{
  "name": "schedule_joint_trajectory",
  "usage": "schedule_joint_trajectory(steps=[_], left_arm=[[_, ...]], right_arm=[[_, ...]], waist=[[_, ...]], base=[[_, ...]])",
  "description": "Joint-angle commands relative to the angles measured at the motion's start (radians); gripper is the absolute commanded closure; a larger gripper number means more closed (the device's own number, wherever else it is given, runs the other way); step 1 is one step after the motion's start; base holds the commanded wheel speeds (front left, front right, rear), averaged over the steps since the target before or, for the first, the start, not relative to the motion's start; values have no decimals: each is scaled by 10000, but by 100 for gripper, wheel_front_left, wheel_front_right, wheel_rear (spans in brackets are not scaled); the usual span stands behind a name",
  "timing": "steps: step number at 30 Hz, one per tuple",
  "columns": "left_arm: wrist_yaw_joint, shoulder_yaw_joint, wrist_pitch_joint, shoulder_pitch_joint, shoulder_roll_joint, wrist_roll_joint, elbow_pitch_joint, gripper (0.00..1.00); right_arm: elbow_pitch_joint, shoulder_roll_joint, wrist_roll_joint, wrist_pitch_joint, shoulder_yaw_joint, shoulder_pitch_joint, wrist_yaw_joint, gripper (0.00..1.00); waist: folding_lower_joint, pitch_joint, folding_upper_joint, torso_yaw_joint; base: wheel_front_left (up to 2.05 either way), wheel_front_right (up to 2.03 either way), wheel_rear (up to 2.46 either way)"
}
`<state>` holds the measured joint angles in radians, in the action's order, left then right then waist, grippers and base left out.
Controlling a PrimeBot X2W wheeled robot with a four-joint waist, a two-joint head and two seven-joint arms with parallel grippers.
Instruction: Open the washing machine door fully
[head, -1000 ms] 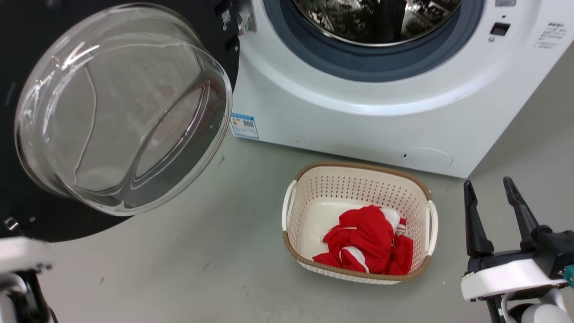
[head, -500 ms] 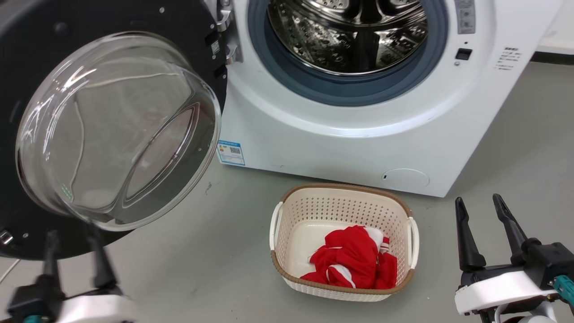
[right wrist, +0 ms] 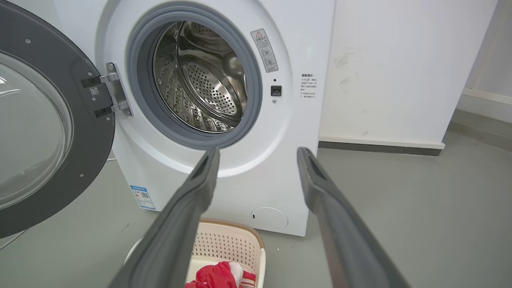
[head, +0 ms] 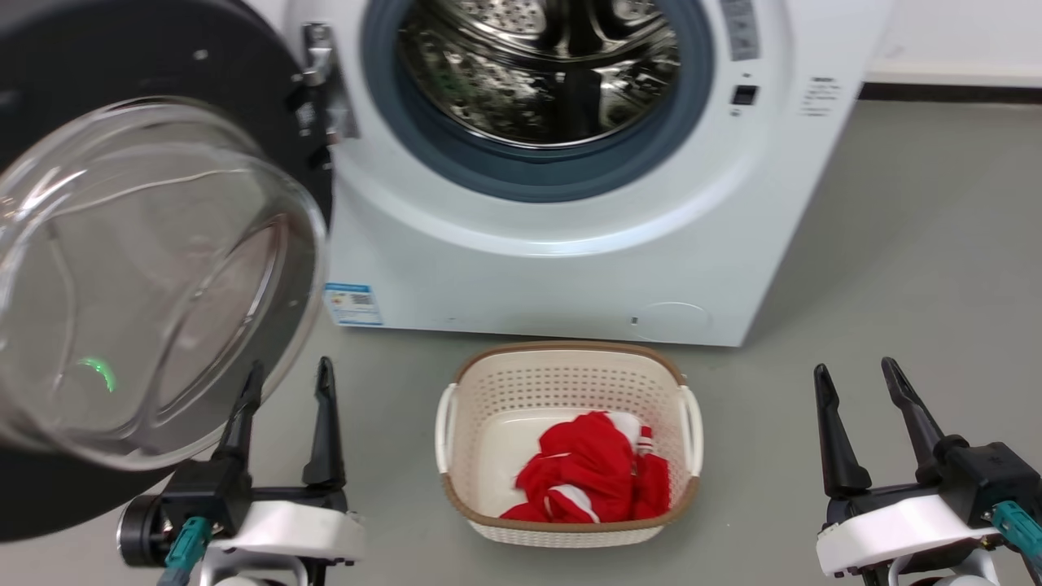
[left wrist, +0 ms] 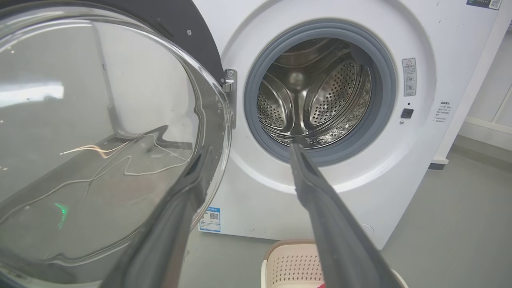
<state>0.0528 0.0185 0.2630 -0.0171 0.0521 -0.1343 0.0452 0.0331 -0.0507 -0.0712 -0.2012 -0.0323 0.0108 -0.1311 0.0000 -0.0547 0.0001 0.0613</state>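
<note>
**Door swung wide, grippers empty.** The washing machine door [head: 146, 277] stands swung open at nine o'clock in the head view. It is hinged on the left edge of the white washing machine [head: 570, 268], with its black ring and bulging glass bowl turned toward the camera. The metal hinge [head: 317, 61] shows at eleven o'clock, joining door and cabinet. At twelve o'clock the steel drum [head: 537, 65] lies uncovered inside its grey-blue gasket [head: 521, 175].

The left gripper [head: 291, 368] sits at eight o'clock, its two dark fingers apart and holding nothing. The tips point up just beside the lower rim of the glass bowl. One finger overlaps that rim in both the head and left wrist views, and whether it touches cannot be told. The right gripper [head: 855, 368] sits at four o'clock, fingers likewise spread and empty, over grey floor [head: 895, 244] and well apart from the machine.

At six o'clock, between the two grippers and just in front of the machine, is a cream perforated laundry basket [head: 562, 352] with a brown rim. It holds a crumpled red-and-white garment [head: 594, 476]. A blue sticker [head: 352, 303] marks the machine's lower front near the door's edge, and a round filter cap [head: 672, 319] sits low toward the cabinet's right. In the right wrist view the door hangs at nine o'clock, clear of the opening.
</note>
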Motion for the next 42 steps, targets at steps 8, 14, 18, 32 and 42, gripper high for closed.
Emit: schedule_joint_trajectory(steps=[8,14,18,32,42], left_arm=[[-118,-257,22,-232,-8,95,247,0],[-230,-234,22,8,-12,197,186,0],[-263,-267,22,136,-15,208,159,0],[-311,-324,22,193,-19,232,159,0],[-270,-354,-8,141,-15,152,306,100]], right_arm=[[78,14,-51,-135,122,-77,7,0],[124,14,-68,-184,191,-83,7,0],[146,14,-79,-205,209,-129,7,0],[211,14,-175,-225,266,-159,7,0],[356,0,-193,-181,262,-43,0,100]], waist=[[0,-34,-1,-1076],[0,9,-1,-1173],[0,18,-1,-1138],[0,20,-1,-968],[0,66,-1,-935]], base=[[0,0,0],[0,0,0],[0,0,0],[0,0,0],[0,0,0]])
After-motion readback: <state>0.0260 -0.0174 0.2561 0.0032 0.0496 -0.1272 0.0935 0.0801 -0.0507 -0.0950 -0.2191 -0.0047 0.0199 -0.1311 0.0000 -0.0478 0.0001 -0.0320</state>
